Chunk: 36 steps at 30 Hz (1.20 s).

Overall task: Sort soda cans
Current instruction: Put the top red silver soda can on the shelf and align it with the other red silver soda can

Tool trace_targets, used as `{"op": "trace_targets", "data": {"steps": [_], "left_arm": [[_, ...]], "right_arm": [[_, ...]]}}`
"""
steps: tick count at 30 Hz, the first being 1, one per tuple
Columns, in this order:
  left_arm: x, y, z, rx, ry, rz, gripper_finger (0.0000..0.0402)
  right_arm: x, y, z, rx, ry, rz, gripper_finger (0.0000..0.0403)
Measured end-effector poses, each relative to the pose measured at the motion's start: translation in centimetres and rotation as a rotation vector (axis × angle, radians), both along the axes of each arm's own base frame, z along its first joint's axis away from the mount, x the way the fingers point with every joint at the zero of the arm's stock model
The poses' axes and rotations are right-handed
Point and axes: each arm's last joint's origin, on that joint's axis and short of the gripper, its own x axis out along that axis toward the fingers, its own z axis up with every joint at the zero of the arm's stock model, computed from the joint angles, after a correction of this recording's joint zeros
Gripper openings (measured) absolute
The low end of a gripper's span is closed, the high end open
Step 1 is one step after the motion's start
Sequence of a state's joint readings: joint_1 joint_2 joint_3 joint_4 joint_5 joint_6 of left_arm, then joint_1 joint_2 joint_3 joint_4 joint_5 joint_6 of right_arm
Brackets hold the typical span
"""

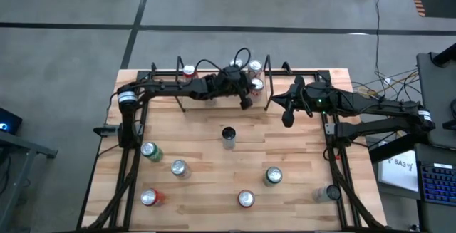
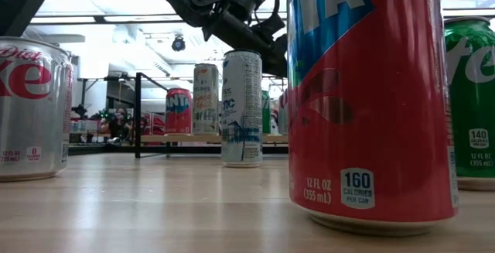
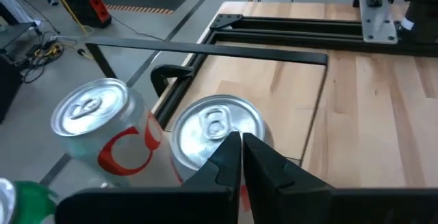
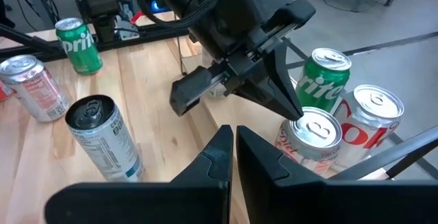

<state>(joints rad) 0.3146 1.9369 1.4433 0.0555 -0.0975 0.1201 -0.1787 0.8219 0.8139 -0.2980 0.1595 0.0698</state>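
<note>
Sorted so far: a small group of soda cans stands at the far edge of the table, in a black frame: two silver-and-red cans (image 1: 256, 85) close together beside the left gripper, a green can (image 4: 327, 74) next to them in the right wrist view, and one more red-marked can (image 1: 189, 71) further left along the same far edge.
Still loose: seven cans are scattered over the middle and near part of the wooden table (image 1: 306, 162). A tall black-topped can (image 1: 228, 136) stands at the centre; a green can (image 1: 150, 151) and a silver one (image 1: 179, 167) stand on the left; a red can (image 1: 149, 198) sits near left; another red can (image 1: 246, 199) is near centre; a green can (image 1: 273, 176) is right of centre. A pale can (image 1: 329, 192) sits near right.
Left gripper (image 3: 241, 150): fingers pressed together, holding nothing, tip hovering right over the top of one far-edge can.
Right gripper (image 4: 234, 146): closed and empty, poised right of centre, far half of the table, well apart from the loose cans.
Progress judgement: under halfway; most cans look unsorted.
</note>
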Motion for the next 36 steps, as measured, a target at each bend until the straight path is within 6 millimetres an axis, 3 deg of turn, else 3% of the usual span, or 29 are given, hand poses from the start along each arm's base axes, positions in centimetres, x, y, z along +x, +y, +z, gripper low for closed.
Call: {"op": "trace_targets", "data": {"steps": [27,33,36], "left_arm": [[-0.4,1.0,0.0,0.004,0.014,0.101,0.0000],[0.2,0.4,1.4,0.054,-0.011,-0.110,0.0000],[0.3,0.6,1.1,0.069,0.007,-0.146,0.0000]], "right_arm": [[0.1,0.0,0.1,-0.005,-0.018,0.001,0.0011],[0.1,0.0,0.0,-0.005,-0.015,0.001,0.0011],[0.1,0.0,-0.1,-0.005,-0.015,0.001,0.0011]]}}
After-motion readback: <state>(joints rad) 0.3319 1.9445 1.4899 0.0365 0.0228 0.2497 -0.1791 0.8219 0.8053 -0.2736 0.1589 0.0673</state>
